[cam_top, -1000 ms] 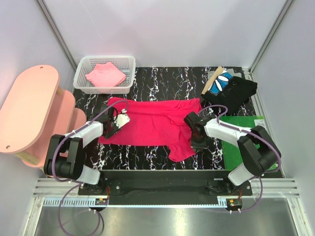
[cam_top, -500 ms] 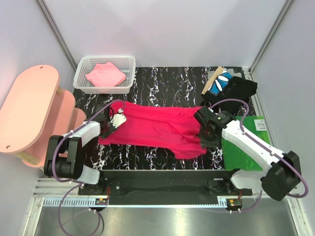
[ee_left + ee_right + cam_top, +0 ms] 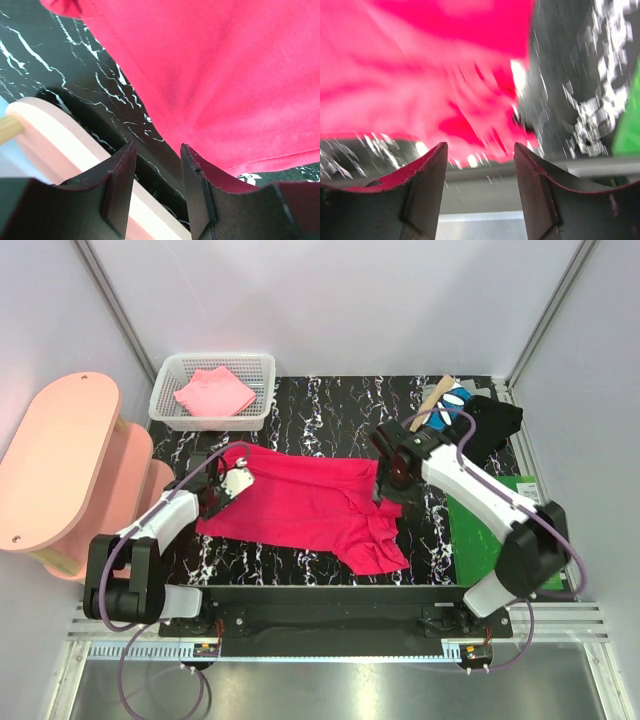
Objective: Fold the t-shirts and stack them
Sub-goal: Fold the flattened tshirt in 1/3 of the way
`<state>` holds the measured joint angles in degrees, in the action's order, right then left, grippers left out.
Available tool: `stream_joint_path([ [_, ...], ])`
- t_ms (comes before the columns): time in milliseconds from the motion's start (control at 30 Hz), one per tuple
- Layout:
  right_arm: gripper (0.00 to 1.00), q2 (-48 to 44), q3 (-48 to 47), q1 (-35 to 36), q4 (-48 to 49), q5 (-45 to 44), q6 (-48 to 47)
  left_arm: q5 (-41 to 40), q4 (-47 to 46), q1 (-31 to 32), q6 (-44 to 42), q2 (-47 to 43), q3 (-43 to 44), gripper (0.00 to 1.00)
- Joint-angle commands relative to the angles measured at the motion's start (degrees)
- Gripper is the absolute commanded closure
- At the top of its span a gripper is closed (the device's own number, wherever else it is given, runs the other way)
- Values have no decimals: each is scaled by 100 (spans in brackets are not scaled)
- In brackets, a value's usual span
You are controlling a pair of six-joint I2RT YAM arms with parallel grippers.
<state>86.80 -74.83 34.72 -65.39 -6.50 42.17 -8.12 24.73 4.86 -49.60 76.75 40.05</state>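
A crimson-red t-shirt [image 3: 300, 502] [image 3: 225, 75] [image 3: 420, 75] lies spread across the black marbled table, its right end bunched toward the front edge. At the shirt's left edge sits my left gripper [image 3: 213, 498] [image 3: 157, 150], open, with only table and pink shelf showing between its fingers. My right gripper [image 3: 388, 483] [image 3: 480, 150] hovers over the shirt's right end, open and empty; its view is blurred. Folded black [image 3: 490, 425] and blue-with-white-marks [image 3: 452, 405] t-shirts lie at the back right. A lighter pink t-shirt [image 3: 213, 392] lies in the basket.
The white mesh basket [image 3: 165, 405] stands at the back left. A pink shelf unit [image 3: 60, 460] [image 3: 60, 140] stands just off the table's left side, close to my left gripper. A flat green mat [image 3: 495, 540] [image 3: 627, 125] lies at the front right.
My right gripper opened, let go of the red t-shirt's right end and swung toward the back. The released cloth dropped and bunched near the front edge. The left gripper barely moved.
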Motion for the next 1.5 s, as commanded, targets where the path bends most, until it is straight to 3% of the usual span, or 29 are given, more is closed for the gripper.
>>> stream_joint_path([
  [0, 39, 1089, -629, -342, 990, -432, -253, 100, 128, -29, -41, -213, 231, 55],
  [267, 47, 2226, -569, -449, 1730, 316, -201, 267, 295, -12, 100, -240, 503, 55],
  [700, 45, 1463, 477, -440, 2109, 387, -7, 214, 427, 454, 408, -20, 670, 55],
  [833, 44, 1356, 390, -440, 2091, 88, -147, 232, 418, 472, 460, 85, 679, 55],
  [1267, 44, 2657, -541, -730, 2082, -18, -447, 109, 348, 489, 469, -55, 451, 55],
  [1467, 44, 2509, -436, -888, 1968, -175, -561, -31, 164, 481, 548, 33, 512, 55],
])
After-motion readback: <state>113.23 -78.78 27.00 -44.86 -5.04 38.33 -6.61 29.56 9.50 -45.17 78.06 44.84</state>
